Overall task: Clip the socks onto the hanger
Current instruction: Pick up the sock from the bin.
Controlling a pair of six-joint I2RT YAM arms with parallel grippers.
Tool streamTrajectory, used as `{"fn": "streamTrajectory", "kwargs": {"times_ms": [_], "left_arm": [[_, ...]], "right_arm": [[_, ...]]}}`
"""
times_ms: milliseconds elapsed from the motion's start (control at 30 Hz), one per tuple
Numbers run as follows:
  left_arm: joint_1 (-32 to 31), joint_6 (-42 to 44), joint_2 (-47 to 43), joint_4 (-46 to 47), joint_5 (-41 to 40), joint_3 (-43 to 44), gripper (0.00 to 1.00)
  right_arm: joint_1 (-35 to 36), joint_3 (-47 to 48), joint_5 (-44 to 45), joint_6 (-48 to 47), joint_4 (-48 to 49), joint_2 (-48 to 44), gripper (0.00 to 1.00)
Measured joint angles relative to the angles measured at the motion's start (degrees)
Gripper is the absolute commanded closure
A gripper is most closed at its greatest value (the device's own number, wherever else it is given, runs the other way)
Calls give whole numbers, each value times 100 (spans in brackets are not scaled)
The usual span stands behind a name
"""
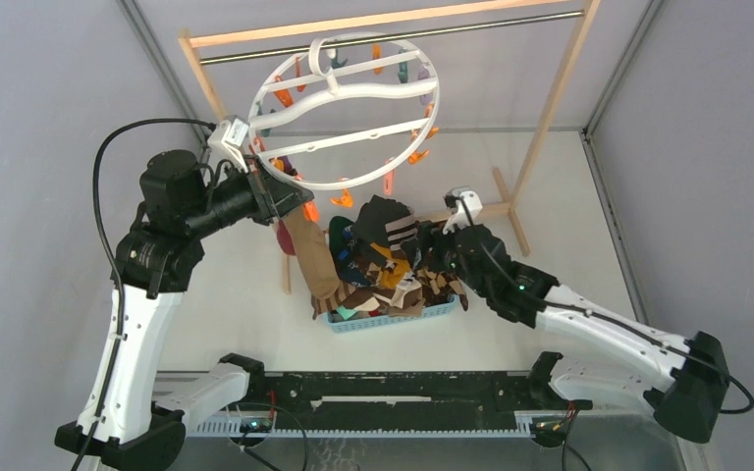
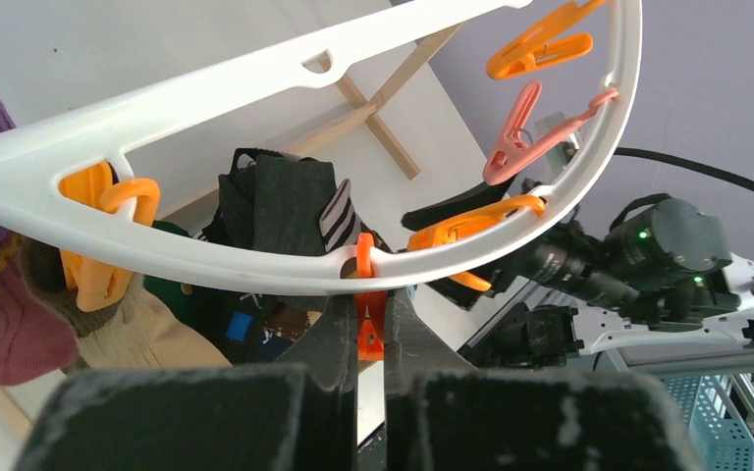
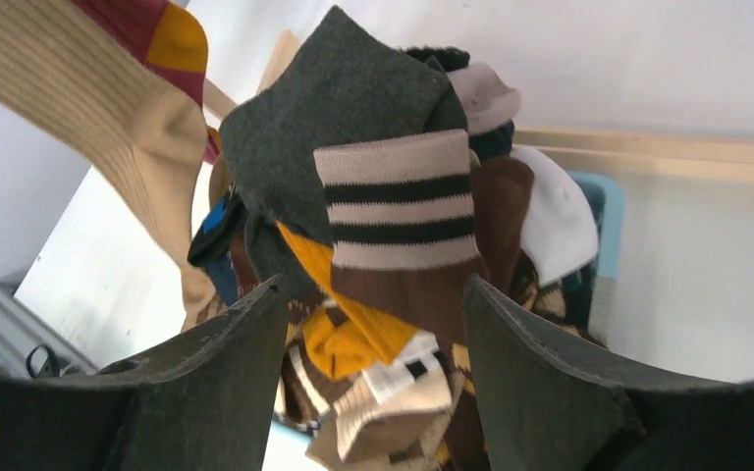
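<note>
Even, diffuse light, faint shadows. The fingers (image 3: pixel 550 392) of the right gripper (image 3: pixel 373 285) blur close up; the tan sock (image 3: pixel 108 108) above them seems soft.

Overhead view. White table (image 1: pixel 589 216) enclosed by plain grey walls at left (image 1: pixel 39 88), far (image 1: pixel 491 88) and right (image 1: pixel 717 118). Thin metal struts (image 1: pixel 152 49) run along the corners where the walls meet. A wooden-framed rack (image 1: pixel 553 108) stands along the table's far edge, with a metal rod (image 1: pixel 491 24) just below its top bar. One wooden foot (image 1: pixel 515 221) rests on the table toward the far right corner. Lighting is even and diffuse, and shadows are soft.
</note>
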Motion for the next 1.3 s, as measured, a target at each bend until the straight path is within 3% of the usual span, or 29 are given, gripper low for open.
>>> {"fn": "streamTrajectory", "kwargs": {"times_ms": [333, 600, 767, 967, 1133, 1300], "left_arm": [[0, 103, 0, -26, -2, 2, 100], [0, 149, -2, -31, 0, 0, 100], [0, 157, -2, -33, 0, 2, 100], [0, 197, -2, -37, 0, 2, 100], [0, 199, -2, -50, 2, 2, 100], [0, 201, -2, -66, 2, 2, 100]], "right_arm": [[756, -9, 1322, -118, 1606, 1515, 39], [859, 57, 2190, -201, 2072, 1923, 55], [850, 74, 2404, -267, 2328, 1982, 54], [844, 186, 2363, -341, 2415, 2114, 44], [809, 317, 2328, -339, 2406, 2264, 59], [704, 334, 2304, -205, 2326, 2328, 88]]}}
